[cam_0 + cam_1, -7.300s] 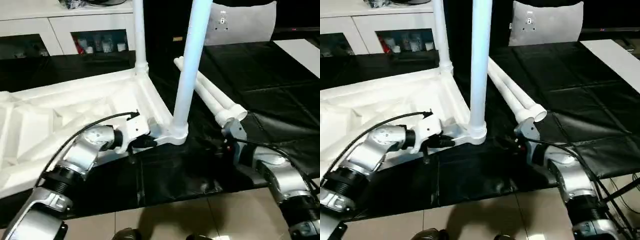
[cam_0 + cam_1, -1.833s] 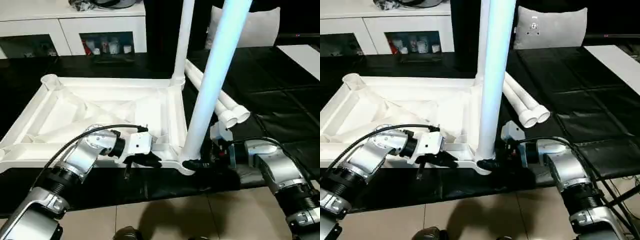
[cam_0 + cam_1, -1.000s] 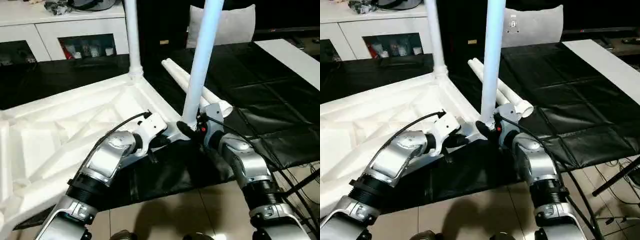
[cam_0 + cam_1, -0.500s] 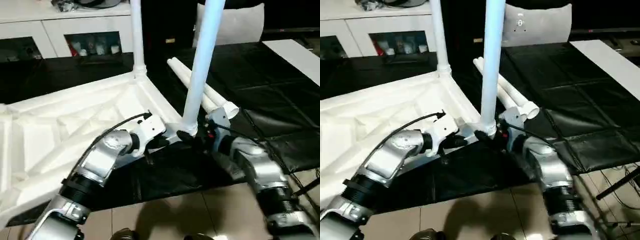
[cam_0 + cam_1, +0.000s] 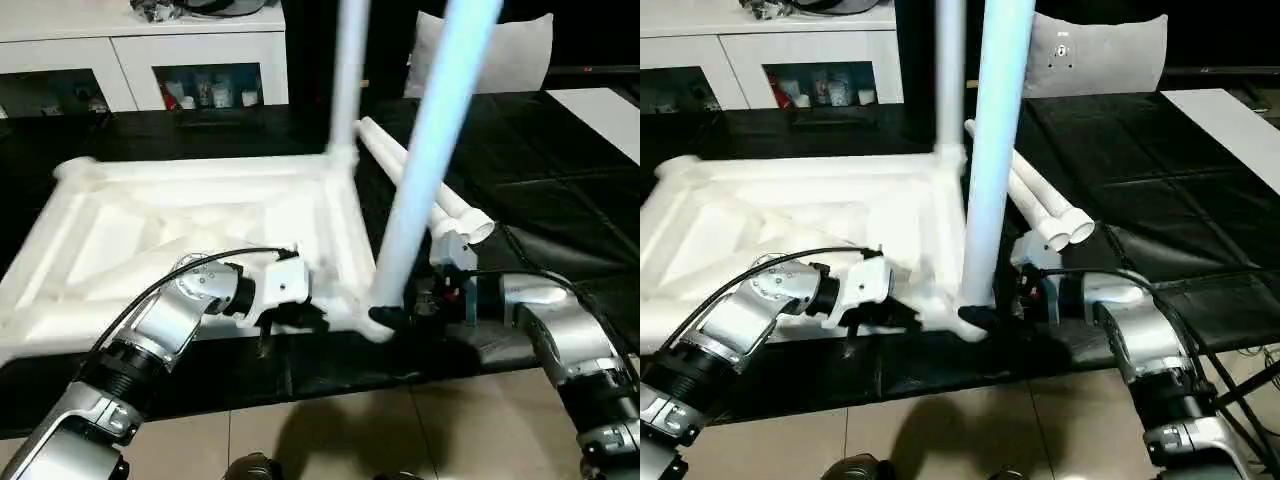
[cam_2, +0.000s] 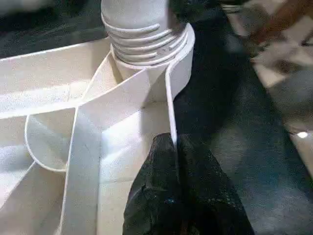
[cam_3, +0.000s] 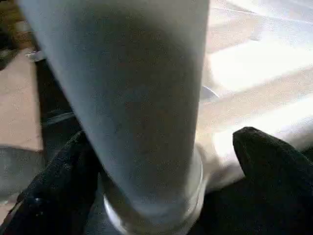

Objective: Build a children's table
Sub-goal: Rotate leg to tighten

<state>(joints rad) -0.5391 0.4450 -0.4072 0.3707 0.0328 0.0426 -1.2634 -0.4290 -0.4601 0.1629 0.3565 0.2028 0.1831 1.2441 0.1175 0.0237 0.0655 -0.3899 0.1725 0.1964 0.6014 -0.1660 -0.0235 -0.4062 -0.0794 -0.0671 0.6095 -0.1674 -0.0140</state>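
Leg (image 7: 142,98), between right tool (image 7: 161,191) fingers

Near corner of upturned table top (image 5: 200,215) crowded: upright leg (image 5: 425,150) stands in corner socket, right gripper (image 7: 146,196) fingers spread either side of leg base, left gripper (image 6: 178,186) pinched on rim just beside. Second upright leg (image 5: 345,80) blocks far corner. Two loose legs (image 5: 430,195) lie across black work table (image 5: 560,190) beside top. Black sheet toward right edge bare, passable.
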